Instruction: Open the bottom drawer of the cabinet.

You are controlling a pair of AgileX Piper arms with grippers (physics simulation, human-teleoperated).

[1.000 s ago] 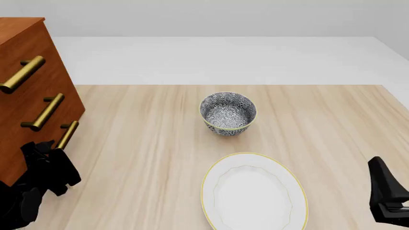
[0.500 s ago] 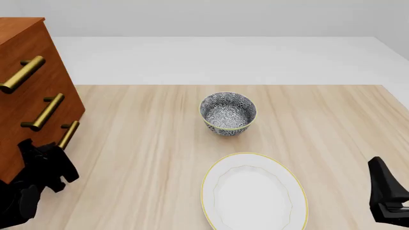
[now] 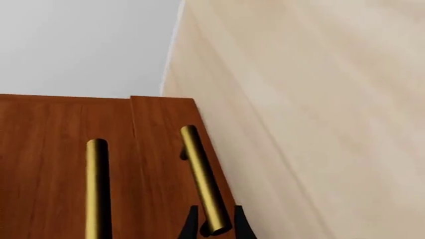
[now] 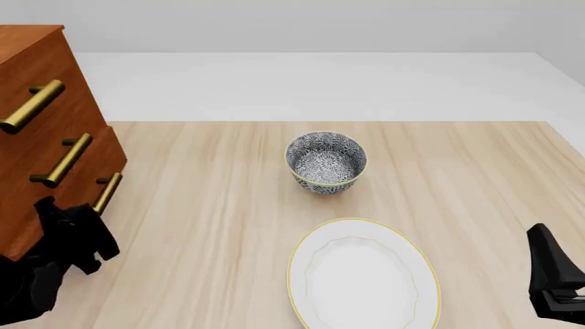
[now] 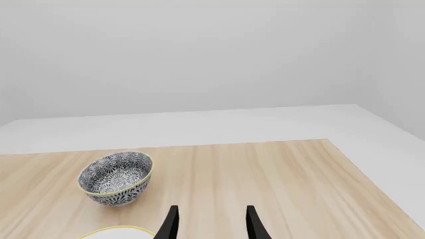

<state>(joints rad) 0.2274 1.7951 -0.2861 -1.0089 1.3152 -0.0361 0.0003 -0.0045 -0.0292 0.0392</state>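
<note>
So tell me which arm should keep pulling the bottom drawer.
Left. The left gripper is closed around the bottom drawer's handle; the right gripper is open, far across the table.

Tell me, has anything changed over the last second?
The bottom drawer has slid a little out of the cabinet, toward the table's middle, its handle between the left gripper jaws. The left gripper shifted with it. The bowl, the plate and the right gripper stayed put.
</note>
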